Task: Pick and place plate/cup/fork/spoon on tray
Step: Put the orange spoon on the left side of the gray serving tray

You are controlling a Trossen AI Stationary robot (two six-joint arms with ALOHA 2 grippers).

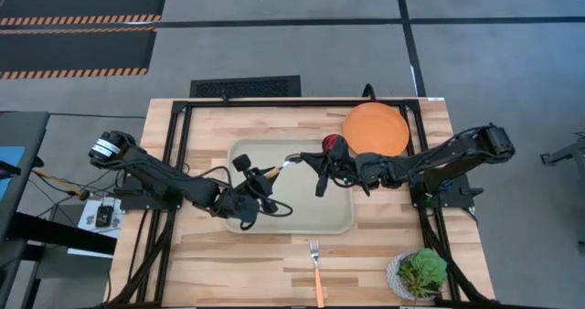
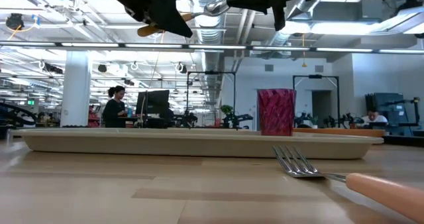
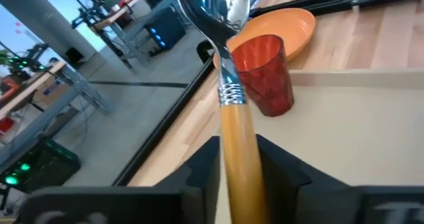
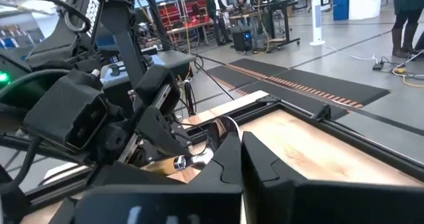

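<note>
My left gripper [image 1: 263, 176] is shut on the orange-handled spoon [image 1: 279, 167] and holds it in the air over the pale tray [image 1: 338, 219]. My right gripper [image 1: 316, 168] hangs over the tray's far right part with its fingers together [image 4: 240, 141], their tips right by the spoon's silver bowl [image 4: 224, 126]. The dark-red cup [image 1: 333, 144] stands upright on its base in the tray's far right corner. The orange plate [image 1: 375, 129] lies flat on the table beyond that corner. The fork [image 1: 316, 265] lies flat on the table near the front edge. My left gripper pinches the spoon's orange handle [image 3: 242, 159] between its two fingers. The spoon runs forward along the fingers, its bowl [image 3: 215, 5] past their tips. It is lifted clear of the tray. My right gripper is close to the bowl; whether it touches it cannot be told.
A white pot with a green plant [image 1: 419, 272] stands at the table's near right corner. The black frame rails [image 1: 178, 144] run along the table's left, right and far sides. People show in the room beyond the table [image 2: 114, 106].
</note>
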